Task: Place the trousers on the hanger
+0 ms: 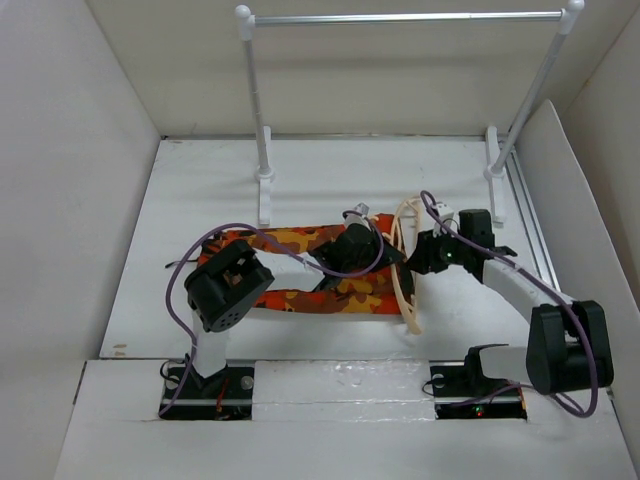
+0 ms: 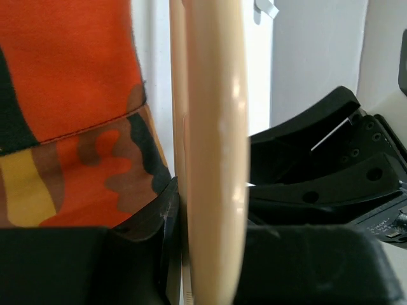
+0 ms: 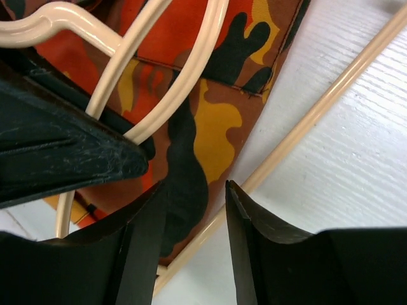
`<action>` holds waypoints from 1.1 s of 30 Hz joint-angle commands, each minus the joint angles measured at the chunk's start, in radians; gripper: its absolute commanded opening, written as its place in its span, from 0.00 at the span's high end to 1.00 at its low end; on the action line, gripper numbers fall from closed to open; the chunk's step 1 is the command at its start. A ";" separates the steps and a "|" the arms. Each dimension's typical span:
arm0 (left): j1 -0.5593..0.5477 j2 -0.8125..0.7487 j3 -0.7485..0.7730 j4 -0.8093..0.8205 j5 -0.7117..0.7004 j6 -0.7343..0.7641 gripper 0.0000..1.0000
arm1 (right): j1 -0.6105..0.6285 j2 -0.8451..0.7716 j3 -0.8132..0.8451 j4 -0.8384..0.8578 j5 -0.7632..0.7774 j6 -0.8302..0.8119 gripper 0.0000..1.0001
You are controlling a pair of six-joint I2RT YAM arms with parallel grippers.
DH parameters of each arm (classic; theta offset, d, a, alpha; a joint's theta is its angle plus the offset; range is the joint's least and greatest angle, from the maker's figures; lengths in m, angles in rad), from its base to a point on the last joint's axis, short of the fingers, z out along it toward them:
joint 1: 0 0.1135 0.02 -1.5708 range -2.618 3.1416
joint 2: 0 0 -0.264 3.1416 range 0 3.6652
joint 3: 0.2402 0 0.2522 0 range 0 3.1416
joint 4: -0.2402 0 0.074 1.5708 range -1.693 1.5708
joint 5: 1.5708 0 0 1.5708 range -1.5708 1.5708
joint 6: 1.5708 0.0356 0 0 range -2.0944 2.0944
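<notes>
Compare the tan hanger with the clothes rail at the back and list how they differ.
The hanger is pale tan and curved; the rail is a straight metal bar on white posts. The hanger sits low over the table; the rail stands upright, high above it. The hanger is much smaller than the rail. Both are slender.

The top external camera looks down from above and behind the arm bases, taking in the whole table [image 1: 200, 200] out to the far rail [image 1: 400, 17]. Both wrist cameras sit very close in, right of centre. All 3 views share the hanger [image 1: 405, 285] and trousers [image 1: 300, 240].
</notes>
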 commanded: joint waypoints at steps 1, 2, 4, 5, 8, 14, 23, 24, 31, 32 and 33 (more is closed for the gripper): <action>0.000 0.024 0.031 0.041 -0.025 -0.001 1.00 | 0.015 0.059 -0.007 0.170 -0.033 0.002 0.52; 0.000 0.033 0.031 0.038 -0.025 -0.002 1.00 | 0.015 0.075 -0.010 0.176 -0.028 -0.003 0.52; 0.000 0.042 0.033 0.032 -0.054 -0.001 1.00 | 0.024 0.104 -0.016 0.212 -0.034 -0.002 0.48; 0.000 0.050 0.034 0.028 -0.053 -0.002 1.00 | 0.024 0.131 -0.016 0.213 -0.036 -0.002 0.46; 0.000 0.067 0.033 0.017 -0.048 -0.010 1.00 | 0.034 0.183 -0.007 0.240 -0.022 -0.015 0.42; 0.000 0.052 -0.010 0.027 -0.069 -0.035 1.00 | 0.043 0.220 -0.042 0.259 -0.011 -0.017 0.36; 0.000 0.013 0.002 -0.055 -0.129 0.016 1.00 | -0.029 0.207 -0.090 0.266 -0.191 -0.006 1.00; 0.000 0.009 0.004 -0.064 -0.134 0.039 1.00 | -0.049 0.179 -0.085 0.244 -0.212 -0.005 1.00; 0.000 -0.031 -0.041 -0.150 -0.157 0.128 1.00 | -0.206 -0.036 -0.013 0.189 -0.217 0.110 1.00; 0.000 -0.040 -0.047 -0.163 -0.158 0.133 1.00 | -0.231 -0.077 -0.019 0.203 -0.208 0.156 1.00; 0.009 -0.048 -0.058 -0.178 -0.166 0.136 1.00 | -0.244 -0.095 -0.022 0.209 -0.180 0.170 1.00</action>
